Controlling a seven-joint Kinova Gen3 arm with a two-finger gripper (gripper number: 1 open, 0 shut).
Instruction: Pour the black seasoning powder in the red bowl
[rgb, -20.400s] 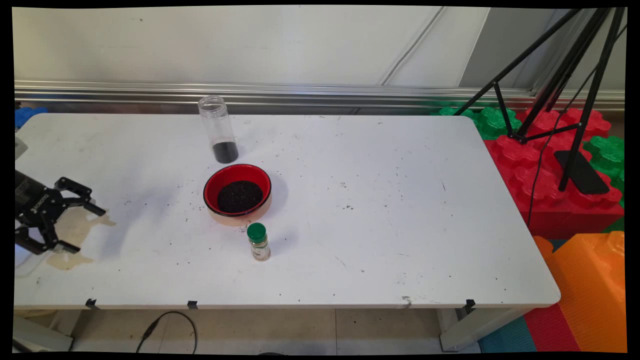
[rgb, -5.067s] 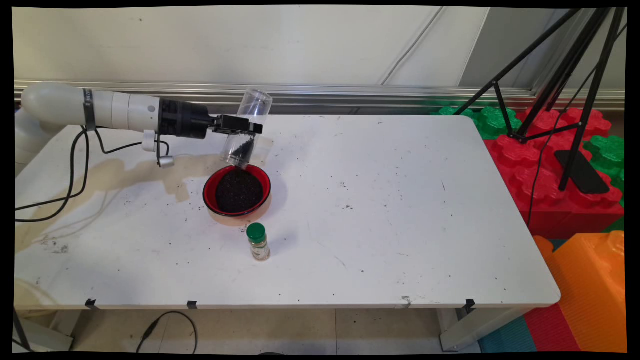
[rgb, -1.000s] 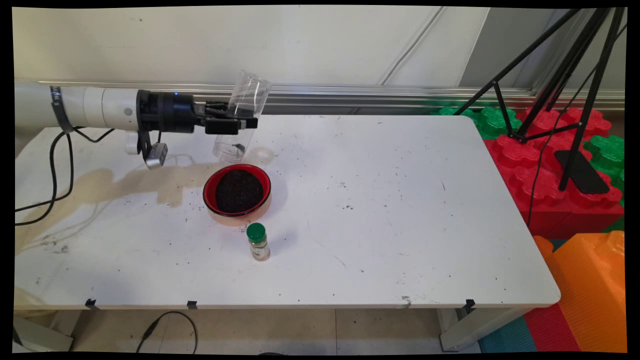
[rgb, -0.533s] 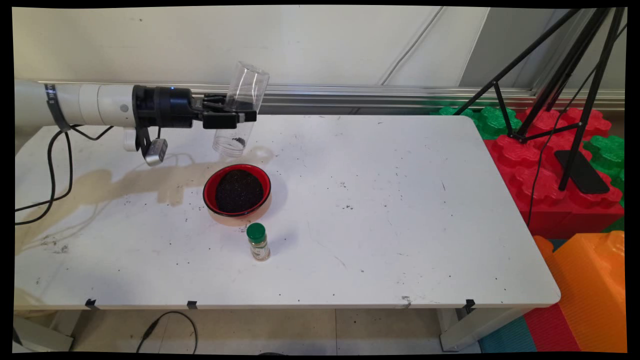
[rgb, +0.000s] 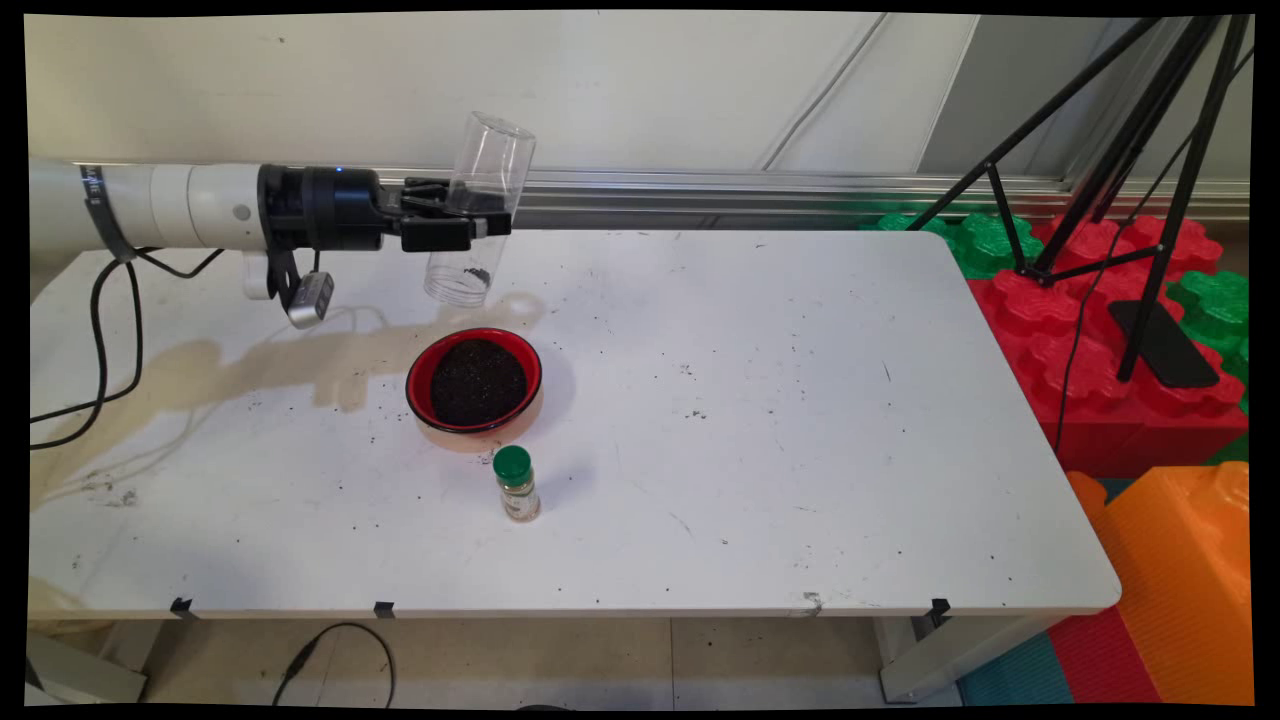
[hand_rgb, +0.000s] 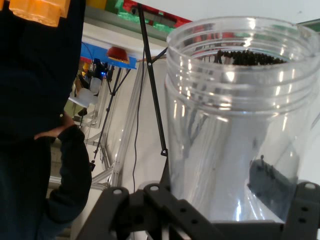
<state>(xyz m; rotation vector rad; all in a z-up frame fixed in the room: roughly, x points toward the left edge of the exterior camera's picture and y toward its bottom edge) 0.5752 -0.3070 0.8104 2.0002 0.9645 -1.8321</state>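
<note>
jar (rgb: 474, 212) above table (rgb: 800, 450), behind bowl (rgb: 475, 385) | spice bottle (rgb: 516, 484) before bowl

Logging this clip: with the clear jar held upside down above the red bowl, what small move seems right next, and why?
Probably turn the clear jar back upright. The gripper holds it mouth-down above and behind the red bowl, which is heaped with dark grains. The jar looks nearly empty, with only a few grains clinging near its mouth, so there seems little left to tip out.
</note>
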